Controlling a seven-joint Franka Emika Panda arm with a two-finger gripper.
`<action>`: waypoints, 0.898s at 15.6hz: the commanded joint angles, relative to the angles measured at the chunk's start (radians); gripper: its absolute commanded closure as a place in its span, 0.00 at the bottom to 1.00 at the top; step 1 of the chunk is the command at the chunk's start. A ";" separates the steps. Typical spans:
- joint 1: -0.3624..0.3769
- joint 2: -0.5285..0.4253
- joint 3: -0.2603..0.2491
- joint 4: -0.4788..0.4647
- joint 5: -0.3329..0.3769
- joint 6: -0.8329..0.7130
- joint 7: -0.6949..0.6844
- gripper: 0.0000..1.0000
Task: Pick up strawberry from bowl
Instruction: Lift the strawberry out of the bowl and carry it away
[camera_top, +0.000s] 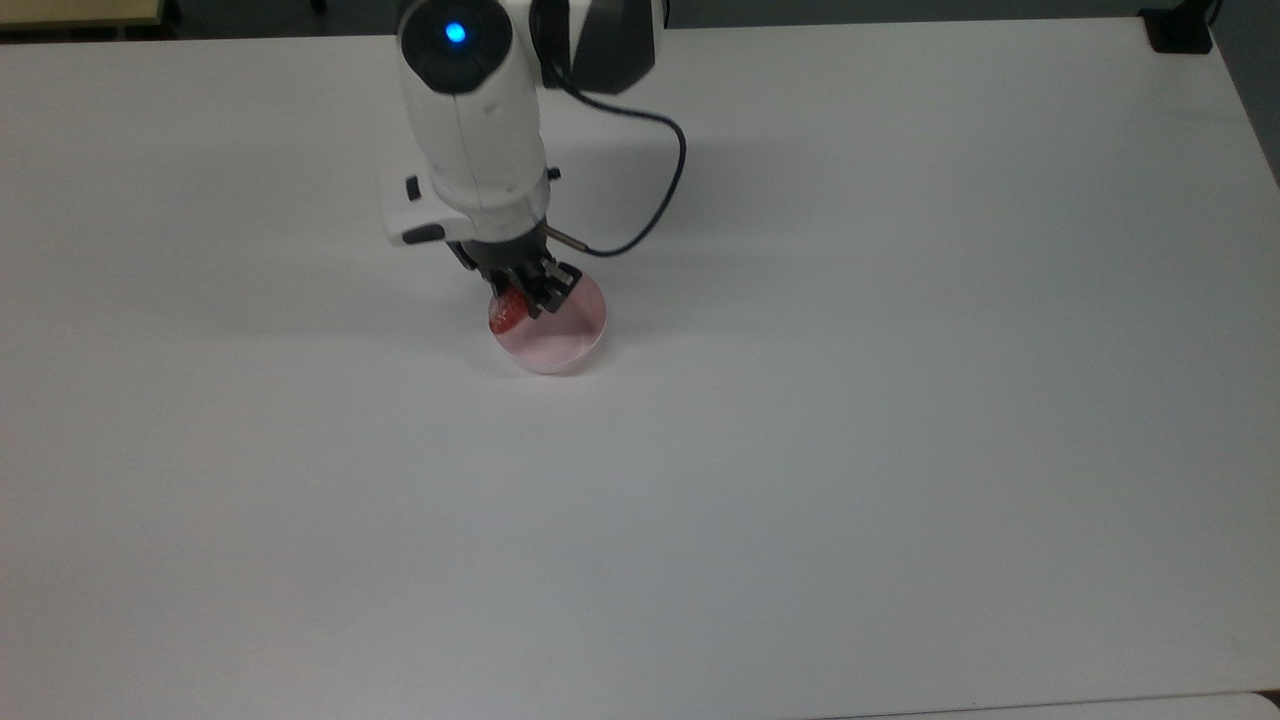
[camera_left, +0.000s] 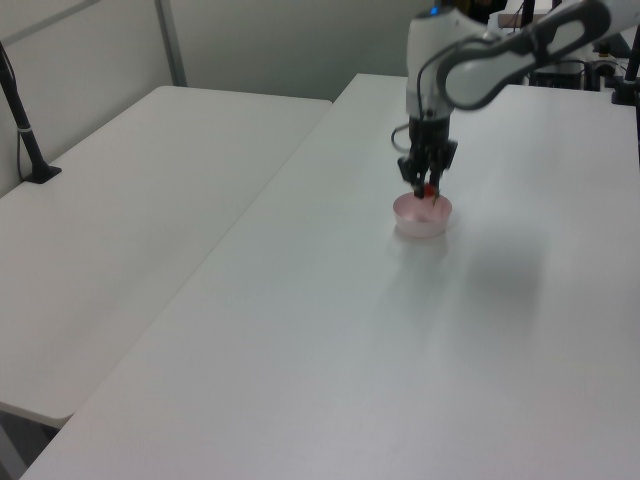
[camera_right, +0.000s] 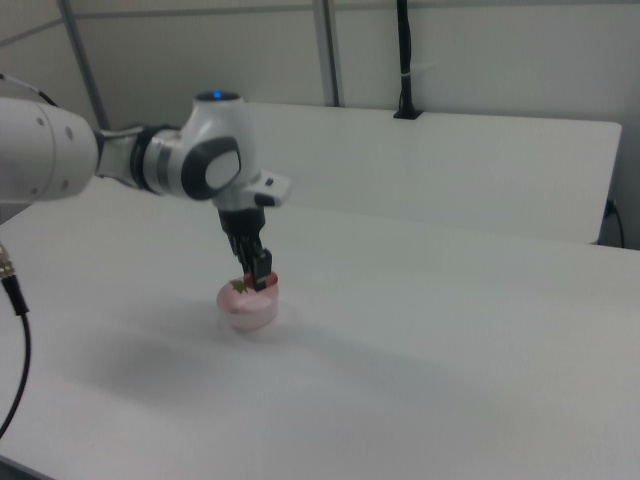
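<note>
The pale pink bowl (camera_top: 560, 335) (camera_left: 423, 213) (camera_right: 247, 307) stands on the white table, its inside bare. My gripper (camera_top: 518, 297) (camera_left: 426, 186) (camera_right: 252, 281) is shut on the red strawberry (camera_top: 506, 312) (camera_left: 428, 190) (camera_right: 243, 285), which hangs lifted just above the bowl's rim. In the top view the strawberry sits over the bowl's left edge, its red tip poking out below the black fingers. Its leafy cap is hidden by the fingers in the top view.
The white table (camera_top: 850, 450) spreads wide around the bowl. A black cable (camera_top: 660, 190) loops from the wrist. A second white table (camera_left: 130, 220) stands at the left view's left, with a black post (camera_left: 25, 130) on it. Another black post (camera_right: 404, 60) rises behind.
</note>
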 joint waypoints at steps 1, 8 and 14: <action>-0.073 -0.104 -0.009 0.010 0.044 -0.150 -0.211 0.70; -0.308 -0.056 -0.026 -0.005 -0.044 -0.183 -0.667 0.69; -0.371 0.062 -0.037 0.001 -0.087 -0.092 -0.723 0.67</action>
